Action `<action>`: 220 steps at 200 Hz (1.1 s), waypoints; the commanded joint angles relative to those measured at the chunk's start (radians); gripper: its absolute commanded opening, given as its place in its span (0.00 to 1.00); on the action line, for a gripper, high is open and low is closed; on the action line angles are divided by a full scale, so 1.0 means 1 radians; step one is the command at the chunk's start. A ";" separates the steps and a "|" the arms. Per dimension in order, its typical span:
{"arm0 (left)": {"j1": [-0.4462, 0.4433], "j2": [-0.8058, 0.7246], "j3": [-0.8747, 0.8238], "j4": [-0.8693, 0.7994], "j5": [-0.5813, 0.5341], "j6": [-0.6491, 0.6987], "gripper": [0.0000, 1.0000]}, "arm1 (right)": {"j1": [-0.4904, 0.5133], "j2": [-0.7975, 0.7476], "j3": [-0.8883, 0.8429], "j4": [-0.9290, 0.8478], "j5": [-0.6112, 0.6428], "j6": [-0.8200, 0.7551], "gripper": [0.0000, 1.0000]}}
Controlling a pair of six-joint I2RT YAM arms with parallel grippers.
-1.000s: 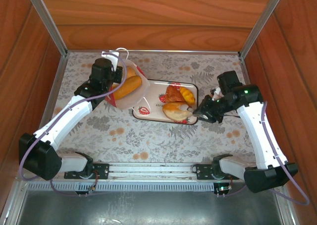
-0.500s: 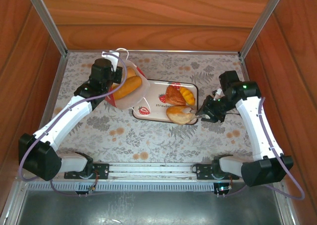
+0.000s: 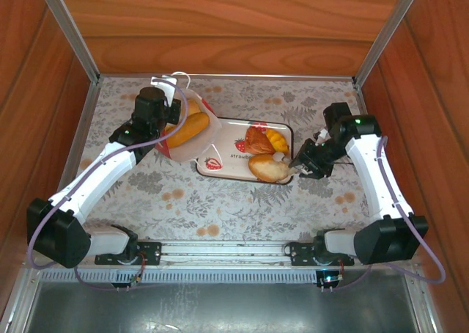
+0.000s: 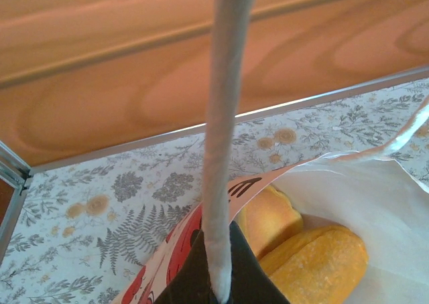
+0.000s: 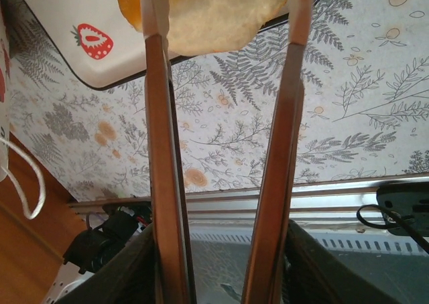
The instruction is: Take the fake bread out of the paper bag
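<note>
Two breads are lying inside the bag at the bench's left, left jaws pressing together on its rim; slipping there is risking the mouth folding shut. Right jaws are flanking a roll on the tray, pinching or loose I cannot tell, so rising is risking dragging it off. Right wrist view is showing that fit; the top view is blurring it.
</note>
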 commanded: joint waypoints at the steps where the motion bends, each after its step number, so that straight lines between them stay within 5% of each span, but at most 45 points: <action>1: -0.008 -0.030 -0.001 0.039 -0.016 0.014 0.00 | -0.014 0.014 -0.002 -0.013 -0.001 -0.015 0.48; 72: -0.008 -0.032 0.002 0.041 -0.016 0.019 0.00 | -0.020 0.013 0.071 -0.016 -0.005 -0.009 0.49; 158: -0.008 -0.031 -0.004 0.042 -0.022 0.029 0.00 | -0.012 -0.043 0.259 -0.048 -0.056 0.006 0.38; 220: -0.008 -0.011 0.004 0.041 -0.009 0.024 0.00 | 0.238 -0.013 0.431 0.079 0.009 0.054 0.36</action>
